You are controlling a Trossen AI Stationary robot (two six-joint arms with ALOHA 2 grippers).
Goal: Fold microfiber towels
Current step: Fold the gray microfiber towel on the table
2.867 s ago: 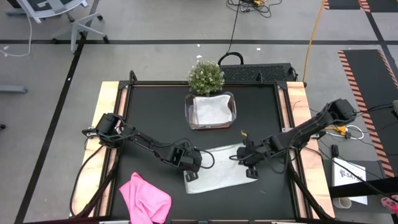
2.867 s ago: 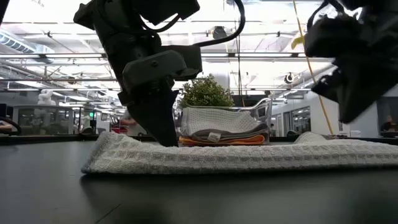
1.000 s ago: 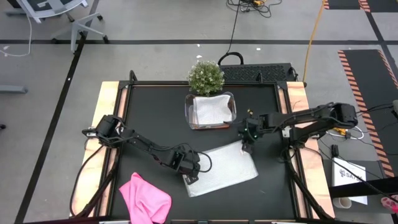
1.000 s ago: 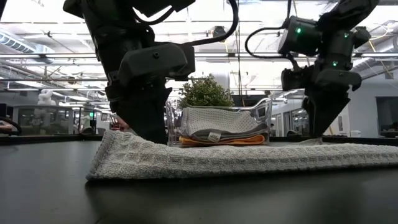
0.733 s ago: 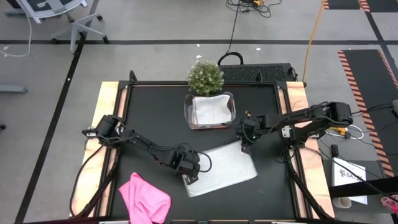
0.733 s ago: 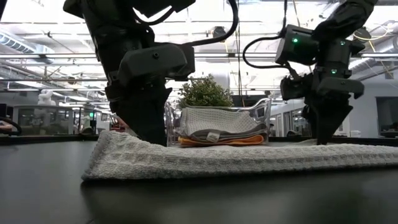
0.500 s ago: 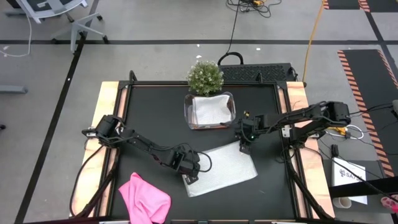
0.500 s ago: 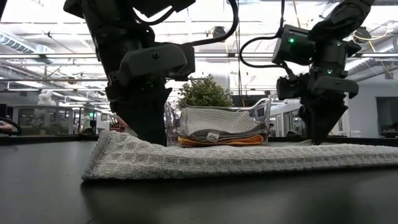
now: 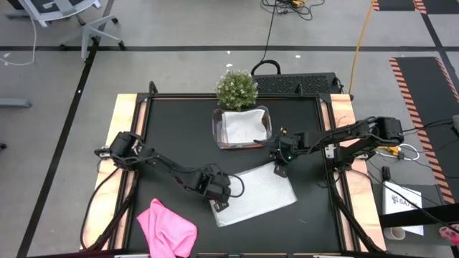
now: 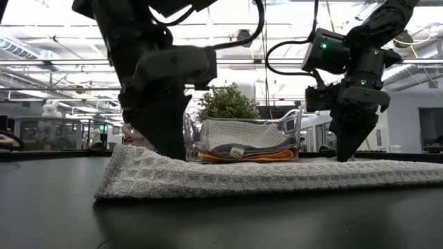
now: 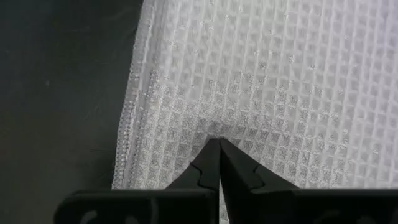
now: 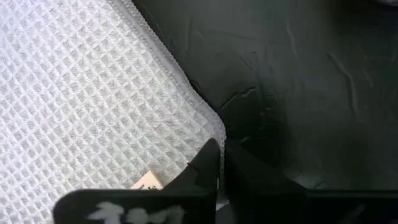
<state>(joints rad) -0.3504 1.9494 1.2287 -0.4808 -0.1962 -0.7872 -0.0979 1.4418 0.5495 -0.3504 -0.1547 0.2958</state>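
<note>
black table (image 9: 179, 136) | grey towel (image 9: 251, 195) | left claw (image 9: 219, 203) still pinching it | right claw (image 9: 279, 169) clenched, moved forward and down

I can make out little readable text. A white sheet (image 9: 403, 203) lying beside the worktop (image 9: 179, 129), past its right edge, carries dark print starting with "SA", the rest too small for me to read. A small tag (image 12: 147, 182) on the light grey towel (image 12: 81, 112) shows no legible lettering.
</note>
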